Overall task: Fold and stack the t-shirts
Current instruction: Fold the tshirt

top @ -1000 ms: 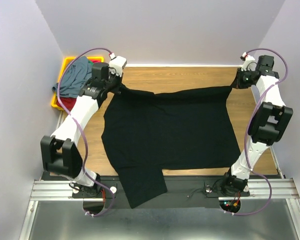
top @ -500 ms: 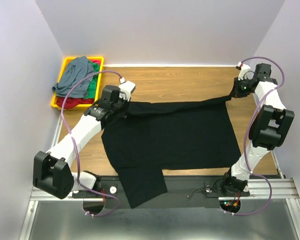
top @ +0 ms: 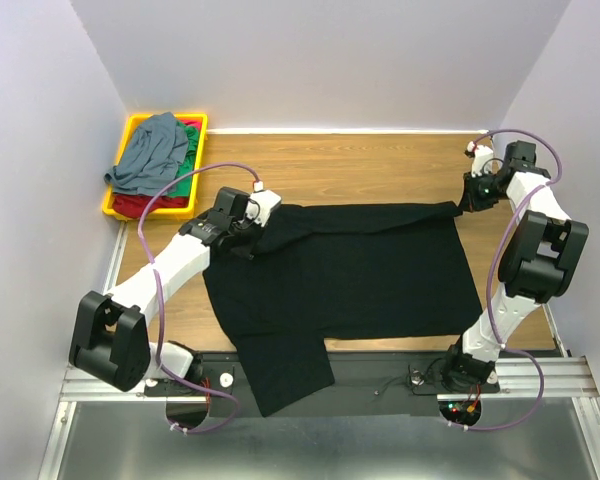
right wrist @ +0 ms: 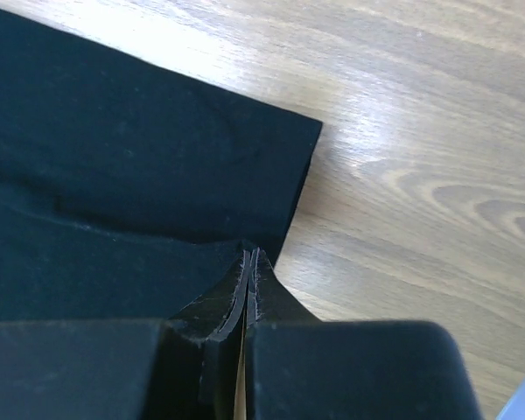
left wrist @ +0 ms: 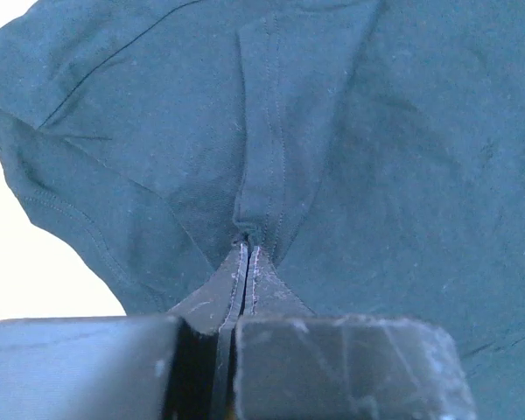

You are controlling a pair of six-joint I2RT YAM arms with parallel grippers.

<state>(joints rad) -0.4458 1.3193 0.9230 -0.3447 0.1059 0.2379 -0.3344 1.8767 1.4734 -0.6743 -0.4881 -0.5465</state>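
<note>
The large black t-shirt [top: 350, 270] lies spread across the wooden table, one sleeve hanging over the near edge. My left gripper [top: 256, 222] is shut on a pinched fold of its far left part; the left wrist view shows the closed jaws biting the black cloth [left wrist: 271, 157]. My right gripper [top: 466, 204] is shut on the shirt's far right corner, and in the right wrist view that corner [right wrist: 157, 157] lies low over the wood. The far edge runs nearly straight between the two grippers. A grey-blue t-shirt [top: 152, 155], a green one [top: 186, 176] and a red one [top: 140, 205] are heaped in the tray.
The yellow tray [top: 109, 205] stands at the table's far left corner. Bare wood [top: 360, 165] runs behind the black shirt up to the back wall. Side walls stand close on both sides. A metal rail [top: 380, 380] with the arm bases runs along the near edge.
The left gripper has come from beside the tray toward the table's middle, bringing the shirt's far left part with it. The right gripper has shifted slightly nearer. The shirt's far edge has straightened and lowered.
</note>
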